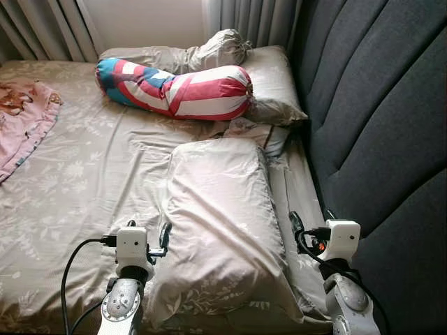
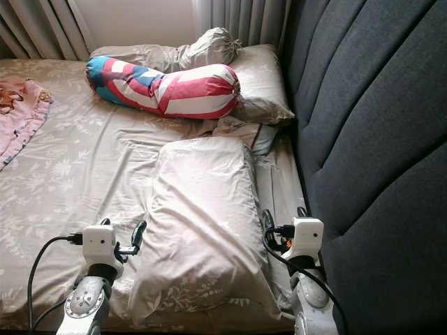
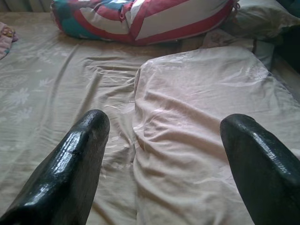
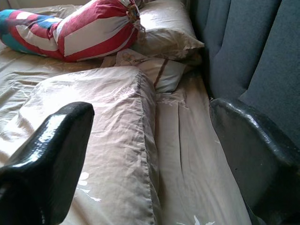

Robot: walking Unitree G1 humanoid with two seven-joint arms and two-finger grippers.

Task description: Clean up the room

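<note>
Both sets of jaws stand wide apart and hold nothing. Our left gripper [image 3: 164, 159] straddles the near left edge of the beige pillow [image 1: 220, 223], one finger over the sheet and the other over the pillow's top; our right gripper [image 4: 150, 159] sits at the pillow's near right edge, between it and the dark padded headboard [image 1: 380, 125].

The pillow lies lengthwise on the bed [image 1: 91, 181], its far end just short of the striped bolster [image 1: 178, 87] and the two pillows [image 1: 269, 80] stacked in the corner. We judge the step in hand to be taking hold of this pillow from both sides to set it straight against the headboard. To do it well we should close on bunched cover and stuffing together, not on the loose casing alone, and lift both ends evenly so it does not sag or drag the sheet.

A small patterned cushion [image 1: 255, 132] is half buried beyond the pillow. The pink blanket [image 1: 24, 118] is cut off at the picture's edge, and we cannot see the bed's near edge or the floor.
</note>
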